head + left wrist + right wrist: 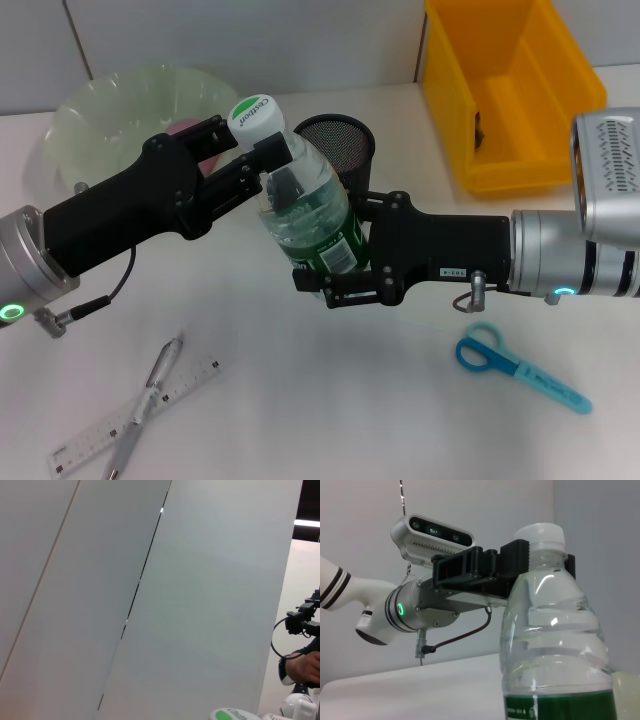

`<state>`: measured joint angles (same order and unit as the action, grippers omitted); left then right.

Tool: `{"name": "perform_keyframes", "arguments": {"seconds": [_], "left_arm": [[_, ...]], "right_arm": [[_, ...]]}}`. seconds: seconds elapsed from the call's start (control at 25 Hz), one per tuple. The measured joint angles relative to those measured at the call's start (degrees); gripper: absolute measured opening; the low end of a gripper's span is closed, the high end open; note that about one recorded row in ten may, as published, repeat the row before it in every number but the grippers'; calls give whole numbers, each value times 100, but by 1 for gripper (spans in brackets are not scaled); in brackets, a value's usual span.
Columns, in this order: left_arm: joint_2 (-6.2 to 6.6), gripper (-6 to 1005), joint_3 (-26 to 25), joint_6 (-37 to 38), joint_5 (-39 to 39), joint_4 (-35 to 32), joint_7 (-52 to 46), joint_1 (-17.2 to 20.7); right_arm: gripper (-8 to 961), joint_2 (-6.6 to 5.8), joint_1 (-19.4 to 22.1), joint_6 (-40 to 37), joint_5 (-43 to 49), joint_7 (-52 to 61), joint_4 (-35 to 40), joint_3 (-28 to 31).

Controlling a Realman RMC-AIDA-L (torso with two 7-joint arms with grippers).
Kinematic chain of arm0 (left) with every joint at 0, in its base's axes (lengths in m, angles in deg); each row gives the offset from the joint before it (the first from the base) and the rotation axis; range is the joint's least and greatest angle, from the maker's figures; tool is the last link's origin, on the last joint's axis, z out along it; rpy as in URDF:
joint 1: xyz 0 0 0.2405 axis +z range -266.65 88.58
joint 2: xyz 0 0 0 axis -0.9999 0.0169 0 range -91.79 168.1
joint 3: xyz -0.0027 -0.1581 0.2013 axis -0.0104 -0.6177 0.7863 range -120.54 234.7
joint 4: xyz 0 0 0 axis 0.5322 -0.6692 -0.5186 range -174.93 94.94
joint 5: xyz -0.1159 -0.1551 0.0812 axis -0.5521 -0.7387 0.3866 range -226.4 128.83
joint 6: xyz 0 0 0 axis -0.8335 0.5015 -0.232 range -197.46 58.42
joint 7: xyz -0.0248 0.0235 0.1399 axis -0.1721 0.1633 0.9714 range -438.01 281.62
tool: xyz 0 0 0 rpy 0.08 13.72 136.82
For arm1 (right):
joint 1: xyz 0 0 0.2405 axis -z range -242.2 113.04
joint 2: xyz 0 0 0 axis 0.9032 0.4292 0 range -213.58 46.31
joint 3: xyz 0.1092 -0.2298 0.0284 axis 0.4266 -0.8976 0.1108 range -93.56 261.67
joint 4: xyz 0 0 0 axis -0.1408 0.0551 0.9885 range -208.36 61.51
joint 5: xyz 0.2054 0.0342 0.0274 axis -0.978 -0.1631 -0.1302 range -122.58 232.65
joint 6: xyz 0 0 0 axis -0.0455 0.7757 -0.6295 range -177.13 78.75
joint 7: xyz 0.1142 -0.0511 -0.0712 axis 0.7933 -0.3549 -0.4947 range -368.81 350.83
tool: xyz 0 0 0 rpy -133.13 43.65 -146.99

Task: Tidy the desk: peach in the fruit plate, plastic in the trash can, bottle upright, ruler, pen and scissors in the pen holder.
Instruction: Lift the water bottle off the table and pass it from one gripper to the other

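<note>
Both grippers hold the clear bottle (305, 210) with green label and white cap just above the desk, nearly upright, its top leaning slightly left. My left gripper (258, 150) is shut on its neck under the cap, as the right wrist view also shows on the bottle (555, 650). My right gripper (335, 275) is shut on the labelled lower body. The black mesh pen holder (345, 140) stands right behind it. Blue scissors (520, 368) lie front right. The ruler (100, 432) and pen (150, 395) lie crossed front left. The plastic is out of view.
The pale green fruit plate (110, 105) sits back left, a pink shape in it mostly hidden by my left gripper. The yellow trash can (520, 160) stands back right with a small dark thing inside. The left wrist view shows mostly wall, plus the bottle's cap (230, 714).
</note>
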<state>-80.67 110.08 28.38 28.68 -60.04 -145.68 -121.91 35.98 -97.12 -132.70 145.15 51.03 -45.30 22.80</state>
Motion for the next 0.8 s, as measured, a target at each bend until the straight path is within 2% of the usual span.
{"name": "perform_keyframes", "arguments": {"seconds": [0.8], "left_arm": [[8, 448, 0, -40, 2, 0, 59, 33]], "right_arm": [[833, -27, 149, -66, 5, -8, 162, -62]]}}
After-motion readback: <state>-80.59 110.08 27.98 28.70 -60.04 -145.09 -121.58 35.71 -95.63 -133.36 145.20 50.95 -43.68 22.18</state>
